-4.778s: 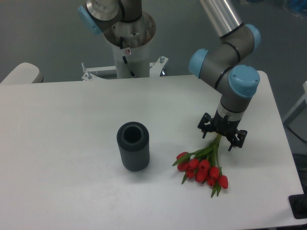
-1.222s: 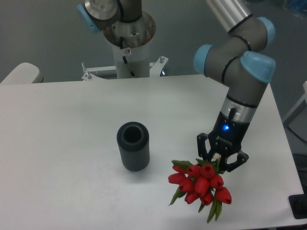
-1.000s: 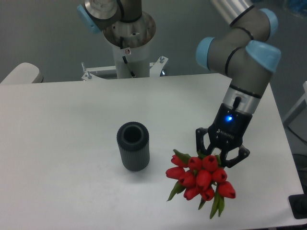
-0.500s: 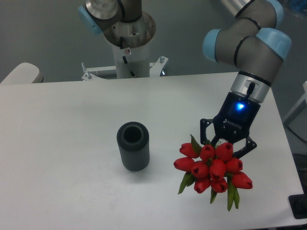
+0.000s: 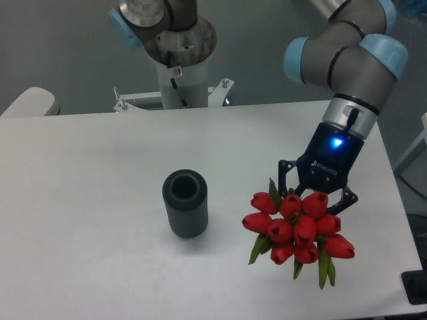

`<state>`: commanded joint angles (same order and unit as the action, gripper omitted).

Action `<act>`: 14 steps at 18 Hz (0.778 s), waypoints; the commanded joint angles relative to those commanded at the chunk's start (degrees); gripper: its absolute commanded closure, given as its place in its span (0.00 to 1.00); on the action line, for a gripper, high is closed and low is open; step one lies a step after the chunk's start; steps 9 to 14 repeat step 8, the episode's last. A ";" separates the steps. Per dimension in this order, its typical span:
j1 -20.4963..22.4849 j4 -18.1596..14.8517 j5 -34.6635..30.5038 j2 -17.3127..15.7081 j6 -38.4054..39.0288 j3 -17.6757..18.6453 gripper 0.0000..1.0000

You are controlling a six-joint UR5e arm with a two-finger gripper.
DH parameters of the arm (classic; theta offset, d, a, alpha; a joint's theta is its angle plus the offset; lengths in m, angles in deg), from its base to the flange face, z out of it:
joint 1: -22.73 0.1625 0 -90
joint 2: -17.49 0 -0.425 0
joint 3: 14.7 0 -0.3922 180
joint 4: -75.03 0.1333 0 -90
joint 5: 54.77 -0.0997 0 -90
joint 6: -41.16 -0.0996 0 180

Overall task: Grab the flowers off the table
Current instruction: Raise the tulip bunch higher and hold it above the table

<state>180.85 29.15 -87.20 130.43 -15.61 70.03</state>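
Hand (image 5: 317, 193) grasping flowers (image 5: 297, 228) above table (image 5: 87, 187), white lettering on hand reads ROBOTIQ, vase (image 5: 185, 203) upright

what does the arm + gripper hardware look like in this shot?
The arm is built of silver-grey cylindrical links, with light blue caps on the joints. A black wrist section carries a glowing blue light and small white lettering reading ROBOTIQ. The gripper is black, with two thin open-frame fingers. No loose cables show on the arm.
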 joint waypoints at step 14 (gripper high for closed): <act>-0.18 0.00 0.09 0.00 -0.09 0.00 0.66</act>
